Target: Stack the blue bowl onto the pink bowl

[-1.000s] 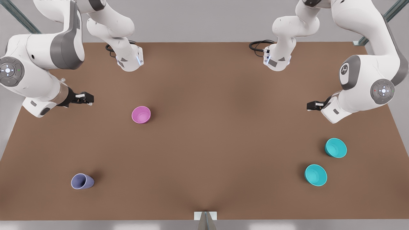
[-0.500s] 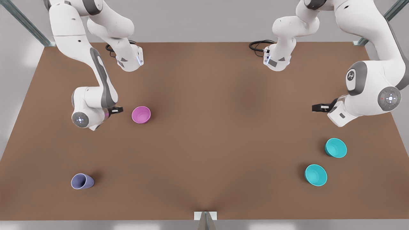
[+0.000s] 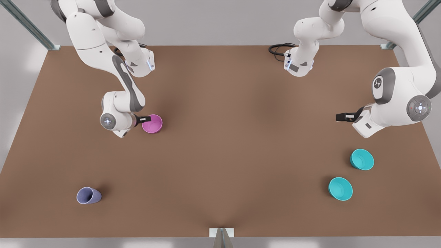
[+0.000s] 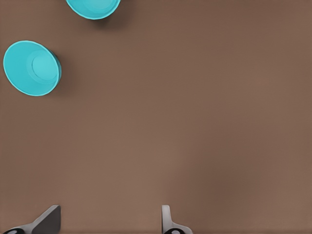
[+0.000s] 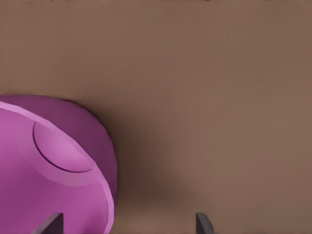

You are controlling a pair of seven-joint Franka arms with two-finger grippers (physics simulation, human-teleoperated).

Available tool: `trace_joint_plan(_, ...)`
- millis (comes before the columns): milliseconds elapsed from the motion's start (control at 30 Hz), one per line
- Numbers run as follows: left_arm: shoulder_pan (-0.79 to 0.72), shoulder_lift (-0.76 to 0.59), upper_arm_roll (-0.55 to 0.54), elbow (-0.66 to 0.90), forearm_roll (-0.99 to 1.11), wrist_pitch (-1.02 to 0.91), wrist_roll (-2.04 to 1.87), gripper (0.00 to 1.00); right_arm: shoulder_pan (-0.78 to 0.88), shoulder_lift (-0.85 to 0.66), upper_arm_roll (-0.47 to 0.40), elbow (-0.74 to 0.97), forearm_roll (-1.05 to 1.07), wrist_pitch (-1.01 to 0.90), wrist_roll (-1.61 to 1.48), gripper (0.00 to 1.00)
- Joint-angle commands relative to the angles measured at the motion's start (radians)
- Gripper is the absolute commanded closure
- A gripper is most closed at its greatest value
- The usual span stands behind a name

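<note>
The pink bowl [image 3: 152,124] stands upright left of centre in the front view. My right gripper [image 3: 145,119] is at its left rim and open. In the right wrist view the pink bowl [image 5: 53,175] has its rim between the spread fingertips of the right gripper [image 5: 126,224], one over the inside and one outside. Two matching blue bowls [image 3: 362,159] [image 3: 340,188] stand at the front view's right. My left gripper [image 3: 341,117] hangs open behind them and apart from both. The left wrist view shows both blue bowls [image 4: 32,68] [image 4: 92,7] far ahead of the left gripper [image 4: 107,222].
A lavender-blue cup [image 3: 89,195] stands upright near the front view's lower left. Both arm bases [image 3: 139,65] [image 3: 298,65] stand at the brown table's far edge. A small grey bracket [image 3: 221,234] sits at the near edge.
My right gripper has swung in from the front view's left and come down onto the pink bowl's rim. The left arm has barely shifted. No bowl has moved.
</note>
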Motion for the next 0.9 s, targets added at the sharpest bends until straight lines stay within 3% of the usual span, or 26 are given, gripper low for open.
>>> trace_joint_plan(0, -0.001, -0.001, 0.000, 0.000, -0.001, 0.004, 0.000, 0.00, 0.001, 0.012, 0.000, -0.001, 0.005, 0.110, 0.005, 0.00)
trace_joint_plan(67, -0.001, 0.004, 0.000, 0.000, 0.001, 0.004, 0.000, 0.00, 0.002, 0.031, 0.000, 0.007, 0.005, 0.116, 0.019, 0.00)
trace_joint_plan(100, -0.001, 0.005, 0.000, 0.000, 0.002, 0.004, 0.000, 0.00, 0.008, 0.032, 0.000, 0.007, 0.005, 0.116, 0.023, 0.05)
trace_joint_plan(167, -0.001, 0.005, 0.000, 0.000, 0.002, 0.004, 0.000, 0.00, 0.017, 0.035, 0.000, 0.010, 0.005, 0.113, 0.036, 0.53)
trace_joint_plan(200, -0.002, 0.005, 0.000, 0.000, 0.002, 0.005, 0.000, 0.00, 0.021, 0.035, 0.000, 0.012, 0.005, 0.113, 0.040, 0.69)
trace_joint_plan(233, -0.002, 0.005, 0.000, 0.000, 0.002, 0.005, 0.000, 0.00, 0.025, 0.034, 0.000, 0.013, 0.005, 0.109, 0.043, 0.79)
trace_joint_plan(433, -0.002, 0.004, -0.002, 0.002, 0.001, 0.004, -0.001, 0.00, 0.028, 0.026, 0.015, 0.101, 0.012, 0.021, 0.051, 0.79)
trace_joint_plan(533, -0.001, 0.004, 0.000, 0.002, 0.004, 0.004, 0.000, 0.00, 0.050, 0.015, 0.161, 0.239, 0.101, -0.062, 0.200, 0.79)
trace_joint_plan(567, -0.001, 0.004, -0.002, 0.002, 0.004, 0.004, 0.000, 0.00, 0.115, 0.032, 0.163, 0.294, 0.106, -0.071, 0.294, 0.79)
trace_joint_plan(767, 0.001, 0.017, 0.000, 0.000, -0.002, 0.020, -0.003, 0.00, 0.499, 0.537, 0.163, 0.975, 0.144, -0.106, 0.937, 0.79)
trace_joint_plan(867, -0.001, 0.028, 0.000, 0.002, -0.028, 0.027, -0.019, 0.00, 0.579, 0.701, 0.155, 1.157, 0.137, -0.069, 0.984, 0.79)
